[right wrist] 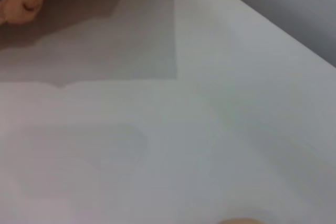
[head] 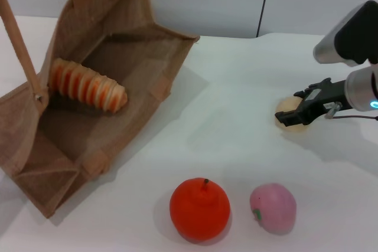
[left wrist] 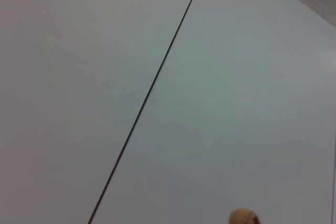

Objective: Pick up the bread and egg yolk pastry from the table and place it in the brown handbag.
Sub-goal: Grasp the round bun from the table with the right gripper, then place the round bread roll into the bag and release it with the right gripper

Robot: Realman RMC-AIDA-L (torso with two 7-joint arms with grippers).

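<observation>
White table (head: 236,128) w/ pale wall panels behind. Brown handbag (head: 118,81) lies open at robot's left, bread (head: 88,85) already inside. Orange fruit (head: 199,209) and pink ball (head: 273,207) sit near front edge, not wanted. Right gripper (head: 295,114) is at the egg yolk pastry (head: 289,110), far right of table; can't tell if fingers have closed on it. Left arm not seen. Best approach: centre fingers round the bun, squeeze lightly, lift straight up before swinging to bag.
</observation>
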